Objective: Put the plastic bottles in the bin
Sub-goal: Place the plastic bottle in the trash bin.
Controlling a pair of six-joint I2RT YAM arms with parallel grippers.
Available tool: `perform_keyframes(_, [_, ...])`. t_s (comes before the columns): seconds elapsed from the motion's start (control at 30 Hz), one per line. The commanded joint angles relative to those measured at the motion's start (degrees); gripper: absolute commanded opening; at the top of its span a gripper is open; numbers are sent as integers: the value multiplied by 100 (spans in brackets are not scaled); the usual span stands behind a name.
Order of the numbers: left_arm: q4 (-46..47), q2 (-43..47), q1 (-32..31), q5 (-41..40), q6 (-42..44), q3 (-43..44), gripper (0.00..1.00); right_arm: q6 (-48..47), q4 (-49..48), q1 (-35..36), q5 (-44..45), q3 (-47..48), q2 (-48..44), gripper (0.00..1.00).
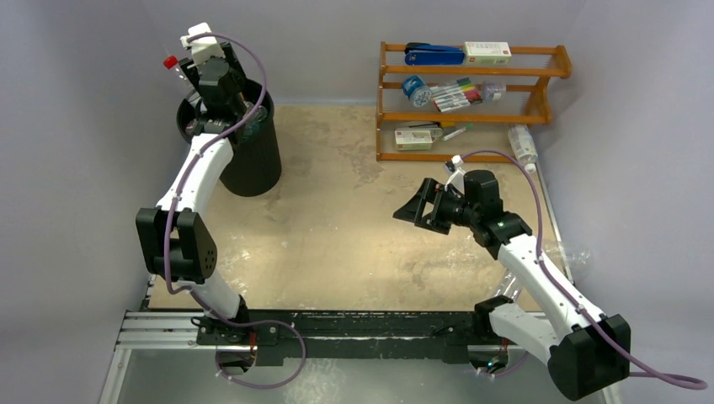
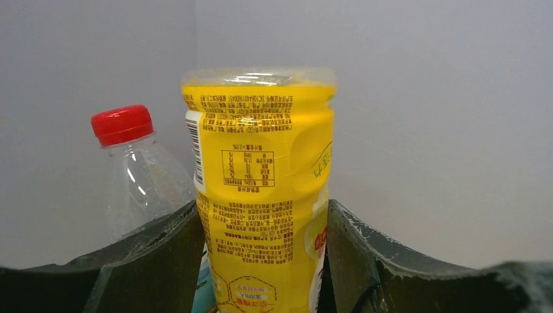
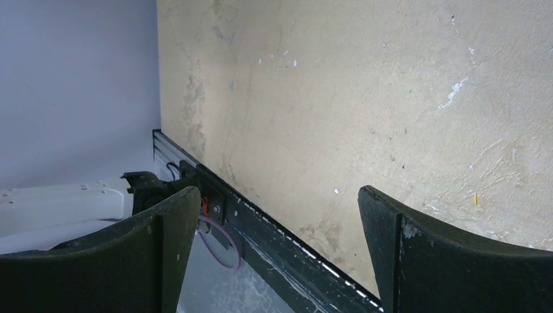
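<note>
While the left end effector (image 2: 262, 208) hangs directly over the bin (image 1: 253, 168), its 2 fingers (image 2: 163, 254) clamp the labelled midsection of a yellow bottle (image 2: 261, 156). A clear red-capped bottle (image 2: 140, 176) stands just to its left. By contrast, the right end effector (image 3: 277, 195) is spread wide and holds nothing, with the bin well off to its left. Judgement: the yellow bottle looks light, thin-walled and dented, its film label slick. The waist is the sound place to hold, with moderate pressure only.
</note>
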State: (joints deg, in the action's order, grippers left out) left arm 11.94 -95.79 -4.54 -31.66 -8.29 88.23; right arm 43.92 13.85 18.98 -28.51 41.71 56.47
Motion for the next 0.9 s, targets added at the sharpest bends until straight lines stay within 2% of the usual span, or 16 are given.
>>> perform_keyframes(0.0, [-32, -66, 5, 169, 42, 147, 48, -54, -163, 18, -163, -13, -180, 93])
perform_keyframes(0.7, [864, -373, 5, -37, -651, 383, 46, -60, -196, 20, -119, -201, -176, 93])
perform_keyframes(0.87, [1104, -393, 5, -141, -704, -82, 47, -62, -263, 18, -146, -257, -145, 93])
